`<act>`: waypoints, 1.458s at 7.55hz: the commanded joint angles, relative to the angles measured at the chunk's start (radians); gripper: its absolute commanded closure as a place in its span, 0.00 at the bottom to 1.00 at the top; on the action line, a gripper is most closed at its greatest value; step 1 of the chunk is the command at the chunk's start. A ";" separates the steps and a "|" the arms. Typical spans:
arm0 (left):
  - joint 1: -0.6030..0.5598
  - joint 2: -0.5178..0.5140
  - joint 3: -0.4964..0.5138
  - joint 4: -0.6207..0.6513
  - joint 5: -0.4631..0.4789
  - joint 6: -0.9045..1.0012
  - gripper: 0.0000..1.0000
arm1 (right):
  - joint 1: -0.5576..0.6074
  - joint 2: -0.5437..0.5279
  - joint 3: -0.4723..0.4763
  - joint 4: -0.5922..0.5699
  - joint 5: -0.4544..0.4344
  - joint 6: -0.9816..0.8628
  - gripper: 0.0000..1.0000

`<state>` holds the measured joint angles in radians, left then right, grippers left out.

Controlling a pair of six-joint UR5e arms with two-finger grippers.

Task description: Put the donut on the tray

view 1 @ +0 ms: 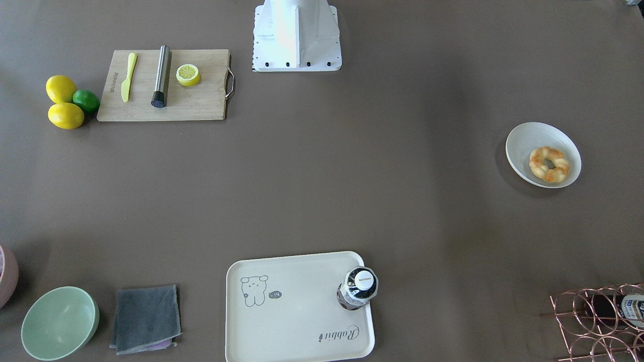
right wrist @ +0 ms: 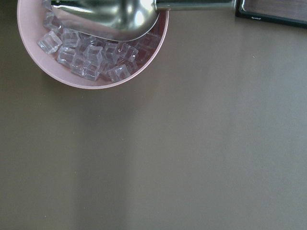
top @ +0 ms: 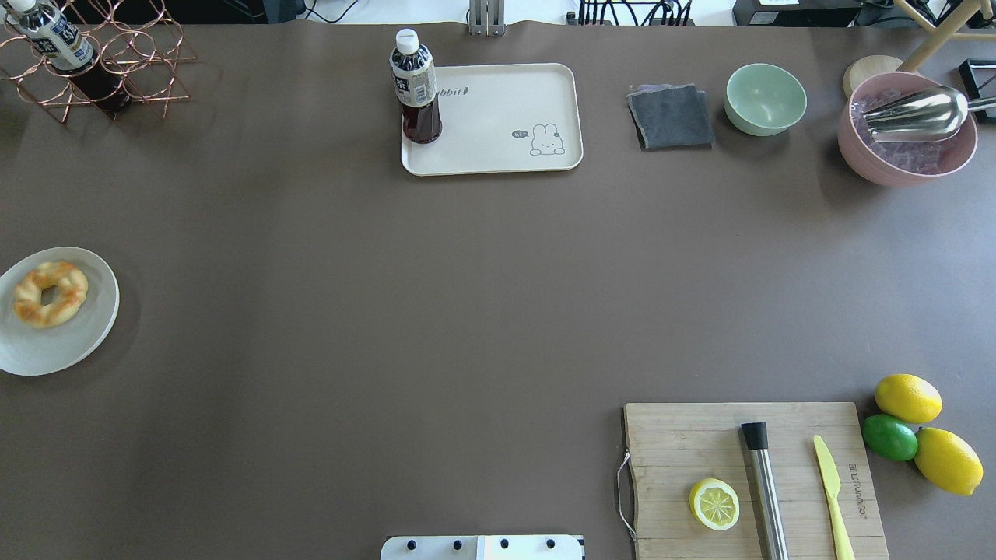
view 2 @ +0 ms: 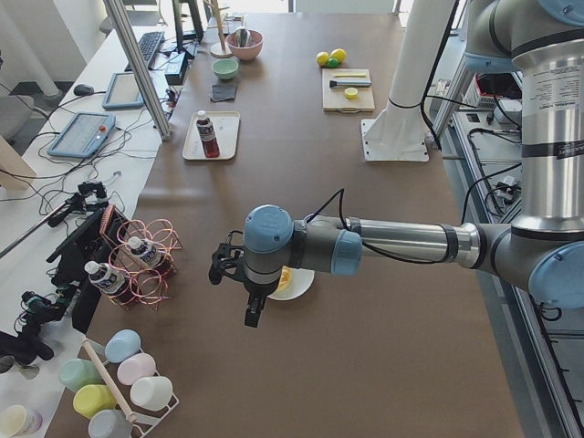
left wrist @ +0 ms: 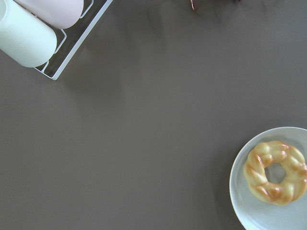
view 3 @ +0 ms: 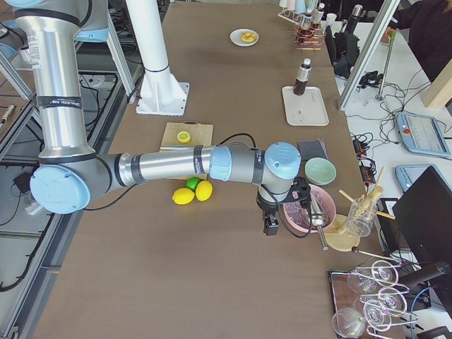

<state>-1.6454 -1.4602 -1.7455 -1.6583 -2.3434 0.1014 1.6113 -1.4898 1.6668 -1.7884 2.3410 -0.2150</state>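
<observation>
Here, golden twisted donut (view 1: 549,164), orange-brown patches

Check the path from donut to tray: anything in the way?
Nothing visible lies on the table between them. The donut sits on a plate. A bottle stands on the end of the tray nearest the donut; the remaining tray surface is free.

A: Pose of the left arm (view 2: 401,242)?
B: Forearm stretched out level, wrist bent. The left gripper (view 2: 251,319) points straight down and touches nothing. Cannot tell how the jaws stand.
A: And the right arm (view 3: 162,166)?
B: Likewise level. The right gripper (view 3: 270,229) hangs downward, holding nothing that can be seen. Jaws unreadable from the side.
</observation>
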 commanded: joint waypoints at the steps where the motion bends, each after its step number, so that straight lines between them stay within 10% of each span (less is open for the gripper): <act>1: 0.001 -0.006 -0.005 -0.012 -0.003 0.003 0.02 | -0.001 -0.003 0.005 0.003 0.004 0.003 0.00; 11: -0.001 0.032 0.044 -0.134 -0.002 -0.003 0.02 | 0.001 0.036 0.011 0.001 0.035 -0.006 0.00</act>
<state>-1.6438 -1.4644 -1.7225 -1.7165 -2.3457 0.0960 1.6122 -1.4640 1.6796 -1.7862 2.3767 -0.2238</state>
